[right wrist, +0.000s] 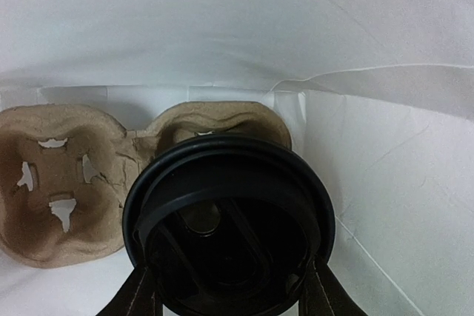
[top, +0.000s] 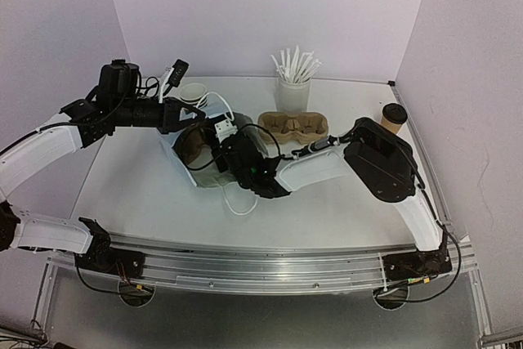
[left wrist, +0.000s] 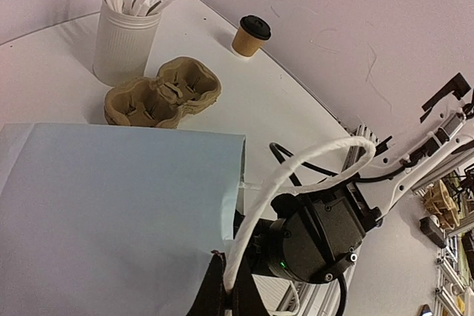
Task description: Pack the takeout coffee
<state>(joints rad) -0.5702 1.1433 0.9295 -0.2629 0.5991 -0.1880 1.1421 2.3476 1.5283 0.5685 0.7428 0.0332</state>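
Looks maybe halfway: right gripper (right wrist: 229, 295) is pinching a lidded cup (right wrist: 229, 220) over the carrier (right wrist: 67, 197) inside the white bag (right wrist: 385, 183), left gripper (left wrist: 222, 290) is squeezing the bag's edge with its fingers pressed together, second cup (top: 393, 117) is sitting far right.

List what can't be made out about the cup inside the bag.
Right wrist: the black lid in the right hand hides its cup's body and the carrier well below; seating unknown.
Top external: the right arm covers the bag mouth; hand and cup unseen.
Left wrist: the bag wall blocks the interior; the left hand's grip point is in view near the bottom edge.
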